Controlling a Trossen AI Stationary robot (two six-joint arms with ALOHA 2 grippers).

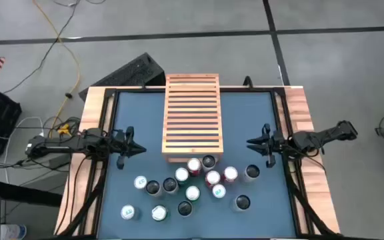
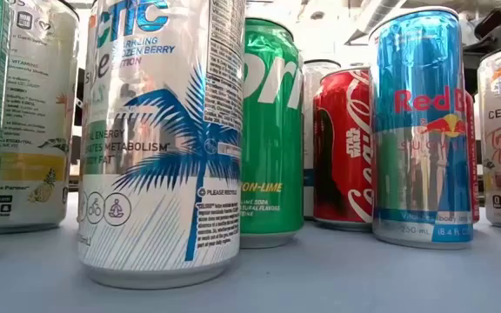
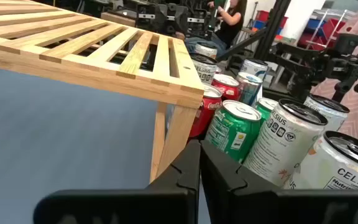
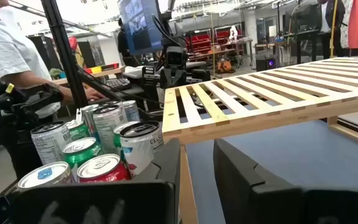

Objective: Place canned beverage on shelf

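Note:
The light-brown slatted wooden shelf [image 1: 192, 117] stands on its legs in the middle of the blue table; it also shows in the left wrist view [image 3: 92, 50] and the right wrist view [image 4: 272, 93]. Several cans [image 1: 192, 183] stand upright on the table in front of it, among them a white can [image 2: 159, 139], a green one [image 2: 272, 130], a red one [image 2: 342, 148] and a blue one [image 2: 423, 130]. My left gripper [image 1: 141, 148] [image 3: 199, 180] hovers left of the shelf's near corner, shut and empty. My right gripper [image 1: 249, 142] [image 4: 197, 180] hovers to its right, narrowly open and empty.
The table has black rails along its sides. A bare blue surface [image 1: 139, 113] lies on both sides of the shelf. A black wedge-shaped box lies on the floor beyond the far edge. People [image 4: 5, 43] stand in the room past the table.

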